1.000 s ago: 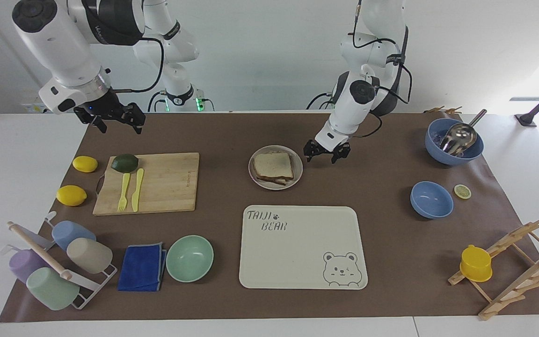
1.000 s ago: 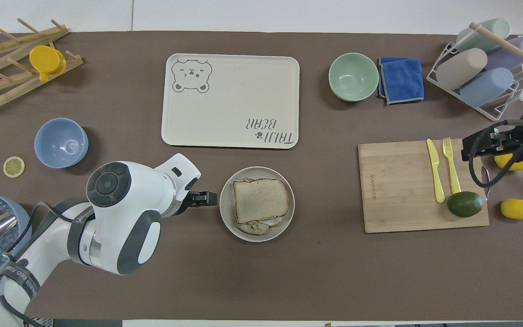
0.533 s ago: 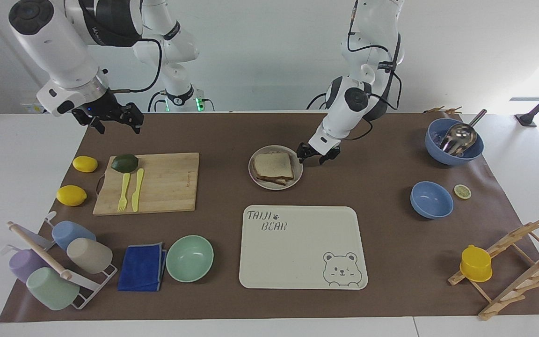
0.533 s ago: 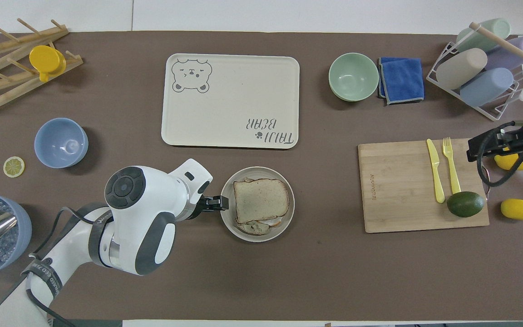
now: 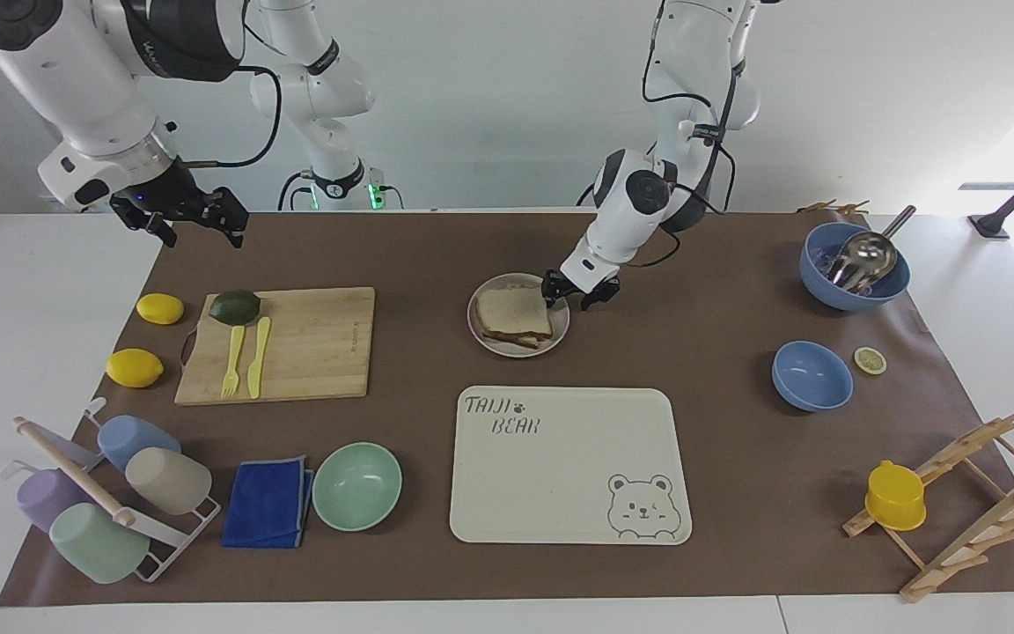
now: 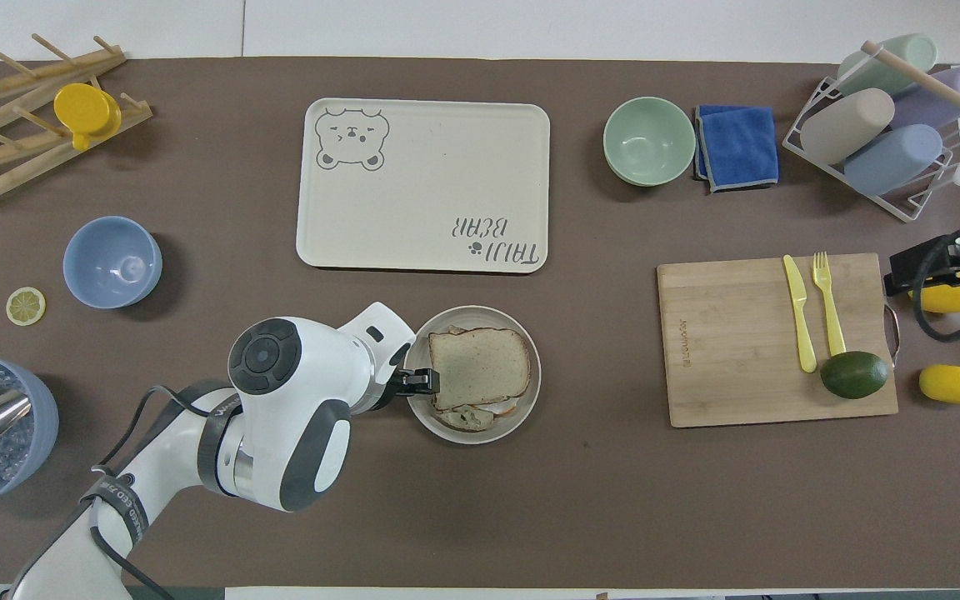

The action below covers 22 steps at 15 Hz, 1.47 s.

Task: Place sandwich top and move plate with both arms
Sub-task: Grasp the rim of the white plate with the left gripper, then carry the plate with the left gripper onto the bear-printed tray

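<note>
The plate sits at the centre of the facing view, just above the cream bear-printed tray, and carries the sandwich top laid on a lower slice whose edge shows underneath. The left gripper is low at the plate's right rim in the facing view, fingers spread with one tip over the rim and the other outside it, closed on nothing; in the overhead view it overlaps the plate's left edge. The right gripper hangs in the air at the upper left of the facing view, over the mat's corner above the cutting board, fingers apart and empty. At the upper right, a dark-blue bowl holds a metal scoop. Below it a second blue bowl and, at lower centre-left, a mint-green bowl show only their bare insides. At the lower left, a wire rack holds four tumblers on their sides.
</note>
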Each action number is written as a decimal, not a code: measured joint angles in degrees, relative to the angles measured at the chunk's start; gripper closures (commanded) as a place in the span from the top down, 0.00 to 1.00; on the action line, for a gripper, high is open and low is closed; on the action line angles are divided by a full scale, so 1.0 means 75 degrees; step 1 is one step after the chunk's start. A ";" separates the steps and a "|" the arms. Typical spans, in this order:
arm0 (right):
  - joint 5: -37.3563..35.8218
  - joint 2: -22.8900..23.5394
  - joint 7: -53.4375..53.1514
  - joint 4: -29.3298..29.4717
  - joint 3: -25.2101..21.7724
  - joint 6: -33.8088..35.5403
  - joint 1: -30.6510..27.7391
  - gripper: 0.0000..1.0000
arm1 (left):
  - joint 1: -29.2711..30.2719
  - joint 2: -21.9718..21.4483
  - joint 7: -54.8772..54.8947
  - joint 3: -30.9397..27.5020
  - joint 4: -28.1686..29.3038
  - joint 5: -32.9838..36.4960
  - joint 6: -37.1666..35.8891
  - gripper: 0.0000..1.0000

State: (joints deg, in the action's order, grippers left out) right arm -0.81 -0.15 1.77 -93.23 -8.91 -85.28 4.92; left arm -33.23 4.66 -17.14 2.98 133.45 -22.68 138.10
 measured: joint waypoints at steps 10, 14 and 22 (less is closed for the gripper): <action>0.0000 -0.0050 0.0000 0.0036 -0.0001 0.0000 0.0000 1.00 | -0.0144 0.0151 0.0000 0.0006 -0.0001 -0.0015 0.0066 0.00; 0.0000 -0.0050 0.0000 0.0036 0.0020 0.0000 0.0052 1.00 | -0.0094 0.0130 0.0000 -0.0053 -0.0072 -0.0092 0.0074 0.00; 0.0000 -0.0050 0.0000 0.0037 0.0019 0.0000 0.0075 1.00 | 0.1602 0.0344 0.0179 -0.0182 -0.2832 -0.0096 -0.2769 0.00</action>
State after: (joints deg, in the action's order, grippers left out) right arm -0.81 -0.52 1.77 -92.95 -8.76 -85.28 5.48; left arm -21.21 7.23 -15.80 1.62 112.21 -23.40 117.33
